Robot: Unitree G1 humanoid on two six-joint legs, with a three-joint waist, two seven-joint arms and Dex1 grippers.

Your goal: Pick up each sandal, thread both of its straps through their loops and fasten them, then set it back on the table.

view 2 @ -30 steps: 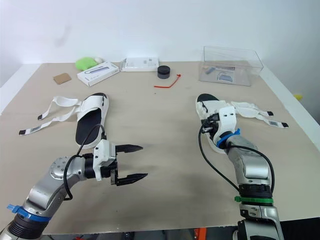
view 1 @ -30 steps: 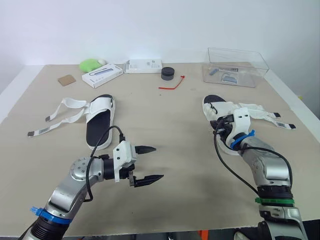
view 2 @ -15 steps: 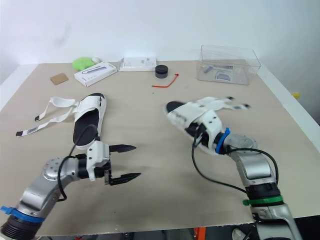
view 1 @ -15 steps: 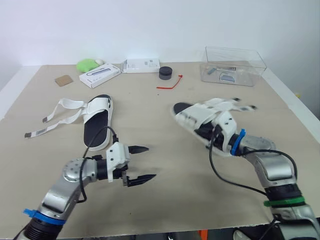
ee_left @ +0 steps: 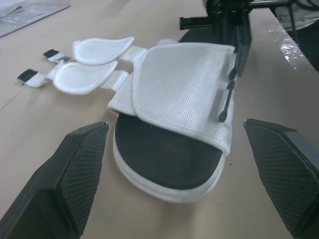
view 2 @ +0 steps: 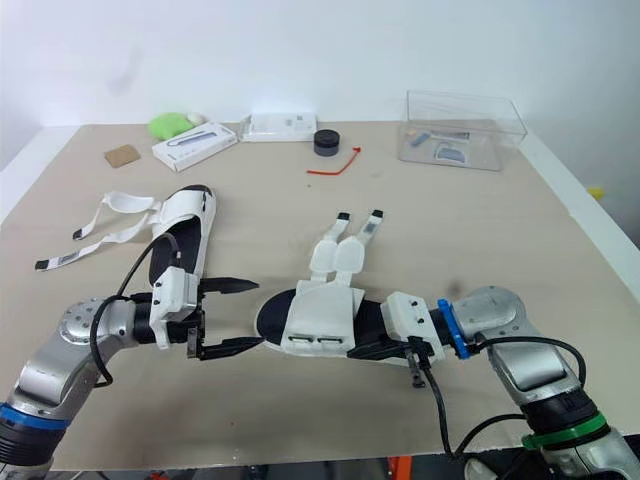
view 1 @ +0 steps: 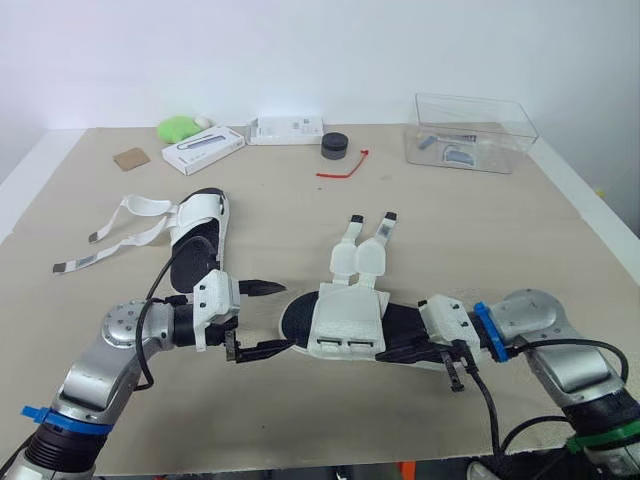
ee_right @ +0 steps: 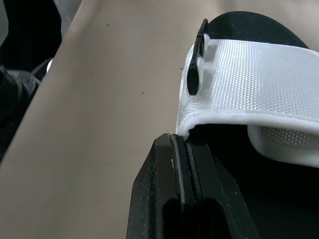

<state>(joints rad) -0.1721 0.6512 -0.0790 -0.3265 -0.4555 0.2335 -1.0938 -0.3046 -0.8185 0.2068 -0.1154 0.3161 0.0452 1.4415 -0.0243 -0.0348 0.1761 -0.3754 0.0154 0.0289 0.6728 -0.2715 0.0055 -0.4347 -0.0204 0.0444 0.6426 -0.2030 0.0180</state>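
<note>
A wide beige table (view 1: 470, 230) with a pale white edge fills the scene. Behind its far side stands a plain white wall (view 1: 300, 50), evenly lit.

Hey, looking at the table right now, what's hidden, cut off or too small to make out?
- Contents of the clear box: too small in the eye views, seen through its walls.
- Heel end of the held sandal: partly covered by the right tool in the eye views.
- Its strap ends: cut off by the picture edge in the right wrist view.
- Print on the white box: too small to read.
</note>
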